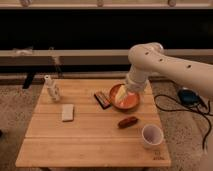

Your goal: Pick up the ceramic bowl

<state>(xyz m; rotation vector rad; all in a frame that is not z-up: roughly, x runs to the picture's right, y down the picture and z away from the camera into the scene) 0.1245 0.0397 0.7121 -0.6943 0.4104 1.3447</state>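
Gripper [127, 93], grip unclear, hovers above ceramic bowl [131, 103] on slatted wooden table [90, 135].

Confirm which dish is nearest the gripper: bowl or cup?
The orange-red bowl: the gripper is above it. The smaller white cup stands apart, toward the front.

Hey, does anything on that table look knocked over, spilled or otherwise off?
Nothing stands out. The bowl sits level on the table, the cup and the small bottle stand upright, and no spill shows. The end effector is well above the bowl.
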